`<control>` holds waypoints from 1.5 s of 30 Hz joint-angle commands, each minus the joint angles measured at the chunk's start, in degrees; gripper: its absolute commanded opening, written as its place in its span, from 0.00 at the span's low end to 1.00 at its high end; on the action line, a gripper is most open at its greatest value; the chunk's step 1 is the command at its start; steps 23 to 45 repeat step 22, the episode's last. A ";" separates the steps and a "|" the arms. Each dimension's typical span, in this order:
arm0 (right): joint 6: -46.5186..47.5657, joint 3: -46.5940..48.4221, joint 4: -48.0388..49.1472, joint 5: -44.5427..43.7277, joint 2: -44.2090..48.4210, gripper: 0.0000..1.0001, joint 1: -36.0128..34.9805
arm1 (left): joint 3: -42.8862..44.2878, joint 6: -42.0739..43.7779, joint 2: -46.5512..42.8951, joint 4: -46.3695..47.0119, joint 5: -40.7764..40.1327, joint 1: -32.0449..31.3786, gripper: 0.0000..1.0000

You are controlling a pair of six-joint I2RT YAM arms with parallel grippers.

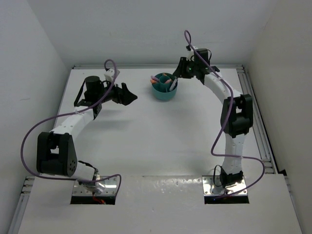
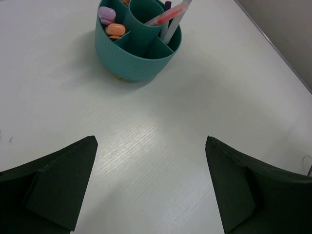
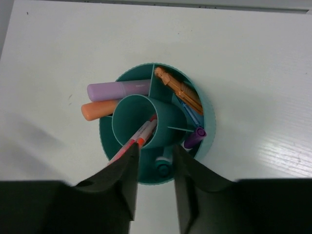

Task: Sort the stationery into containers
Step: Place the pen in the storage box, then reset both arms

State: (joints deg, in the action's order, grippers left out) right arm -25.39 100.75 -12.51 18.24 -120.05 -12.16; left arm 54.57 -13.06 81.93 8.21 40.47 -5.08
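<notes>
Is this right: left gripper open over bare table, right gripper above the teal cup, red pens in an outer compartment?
Not quite. The red pens stand in the centre tube of the teal cup, not an outer compartment; the right wrist view shows it. The rest holds: left gripper open over bare table, right gripper above the cup.

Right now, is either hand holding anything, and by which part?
Nothing is held. The left hand is open and empty. The right hand is open above the teal cup; the red pens only lean beside one finger.
</notes>
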 commanded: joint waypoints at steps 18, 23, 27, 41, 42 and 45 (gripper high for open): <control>12.81 -25.32 -13.58 3.38 37.06 0.80 14.08 | 3.54 11.82 -13.28 -23.32 -18.40 3.15 1.00; 15.28 -35.17 -16.22 4.08 46.03 0.81 19.89 | 3.09 12.44 -15.13 -26.48 -20.16 4.81 1.00; 15.28 -35.17 -16.22 4.08 46.03 0.81 19.89 | 3.09 12.44 -15.13 -26.48 -20.16 4.81 1.00; 15.28 -35.17 -16.22 4.08 46.03 0.81 19.89 | 3.09 12.44 -15.13 -26.48 -20.16 4.81 1.00; 15.28 -35.17 -16.22 4.08 46.03 0.81 19.89 | 3.09 12.44 -15.13 -26.48 -20.16 4.81 1.00; 15.28 -35.17 -16.22 4.08 46.03 0.81 19.89 | 3.09 12.44 -15.13 -26.48 -20.16 4.81 1.00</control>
